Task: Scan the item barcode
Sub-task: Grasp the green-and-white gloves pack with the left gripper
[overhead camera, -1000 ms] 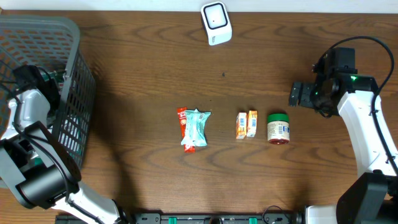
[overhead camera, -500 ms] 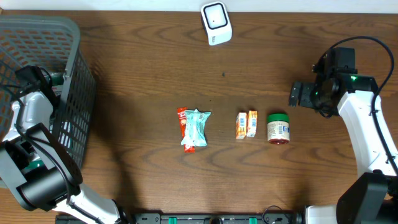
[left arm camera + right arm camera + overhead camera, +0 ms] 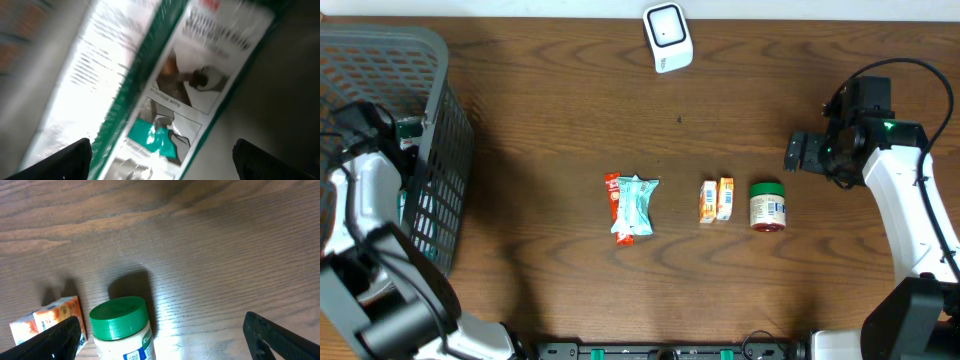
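My left gripper is open inside the grey basket, its dark fingertips wide apart over a blurred green-and-white printed box that nothing holds. In the overhead view the left gripper sits at the basket's right wall. My right gripper hangs open and empty above the table, just right of a green-lidded jar. The right wrist view shows that jar between and below the spread fingers of the right gripper. A white scanner stands at the table's far edge.
Two small orange boxes lie left of the jar, both showing in the right wrist view. A teal packet overlaps a red packet mid-table. The basket fills the left end.
The left arm has risen a little over the basket, and its wrist view is motion-blurred. The right arm and the table items have not moved.
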